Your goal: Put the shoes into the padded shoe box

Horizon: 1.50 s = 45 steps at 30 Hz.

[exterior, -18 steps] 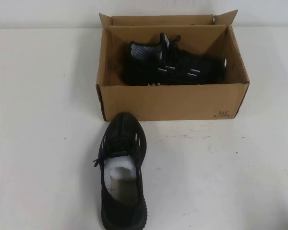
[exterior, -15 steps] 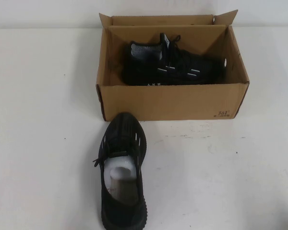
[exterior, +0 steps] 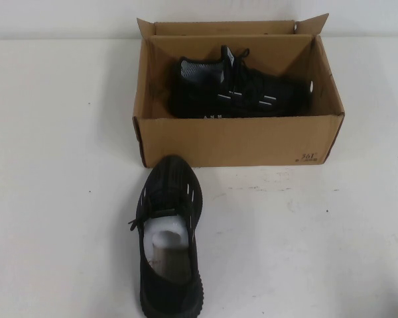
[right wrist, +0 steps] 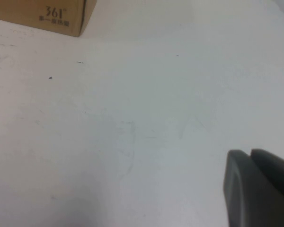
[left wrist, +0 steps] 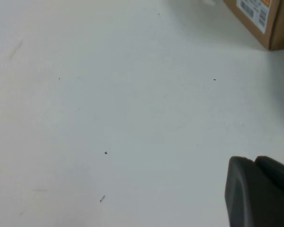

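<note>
High view, box: brown cardboard shoe box (exterior: 239, 140) at the far middle of the bench (exterior: 331, 238), flaps up, open on top.
High view, shoe in box: one black sneaker (exterior: 242, 93) lying lengthwise inside, grey-white collar toward the robot's left.
High view, shoe on bench: second black sneaker (exterior: 167, 238) just in front of the box's near wall, toe pointing at it, white stuffing visible in the opening.
High view, arms: neither in sight.
Left wrist view: bare bench, a box corner (left wrist: 260, 19) with a label; left pincer (left wrist: 260, 194) only a dark edge, above the bench, shut and empty.
Right wrist view: box corner (right wrist: 42, 16) with small print; right pincer (right wrist: 258, 187) likewise a dark edge over the bench, shut and empty.
Progress: half done, judging by one shoe boxed; second shoe yet to be picked up and laid beside it.
</note>
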Each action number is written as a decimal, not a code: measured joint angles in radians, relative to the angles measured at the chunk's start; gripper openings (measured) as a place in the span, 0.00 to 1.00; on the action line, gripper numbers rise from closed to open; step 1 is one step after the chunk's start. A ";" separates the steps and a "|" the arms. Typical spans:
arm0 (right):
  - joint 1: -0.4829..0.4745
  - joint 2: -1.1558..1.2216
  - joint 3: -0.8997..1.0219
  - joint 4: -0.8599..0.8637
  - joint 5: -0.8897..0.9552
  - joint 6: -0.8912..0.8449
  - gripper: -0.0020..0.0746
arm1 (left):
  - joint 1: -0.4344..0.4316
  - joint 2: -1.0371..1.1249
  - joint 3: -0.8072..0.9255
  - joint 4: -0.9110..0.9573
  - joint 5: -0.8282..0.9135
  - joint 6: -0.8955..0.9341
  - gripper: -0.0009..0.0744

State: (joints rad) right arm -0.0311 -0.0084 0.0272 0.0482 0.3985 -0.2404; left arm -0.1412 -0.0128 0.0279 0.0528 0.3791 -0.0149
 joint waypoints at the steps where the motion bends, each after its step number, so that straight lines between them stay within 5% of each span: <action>1: 0.000 0.000 0.000 0.000 0.000 0.000 0.01 | 0.000 0.000 0.000 0.000 0.000 0.000 0.01; 21: 0.000 0.000 0.000 0.000 0.000 0.000 0.01 | 0.000 0.000 0.000 0.008 -0.036 0.000 0.01; 38: 0.000 0.000 0.000 0.000 0.000 0.000 0.01 | 0.000 0.000 0.000 -0.377 -0.335 -0.211 0.01; 45: 0.000 0.000 0.000 0.000 0.000 0.000 0.01 | 0.000 0.031 -0.121 -0.380 -0.166 -0.253 0.01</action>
State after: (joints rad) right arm -0.0311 -0.0084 0.0272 0.0482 0.3985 -0.2404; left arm -0.1412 0.0179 -0.0935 -0.3271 0.2128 -0.2679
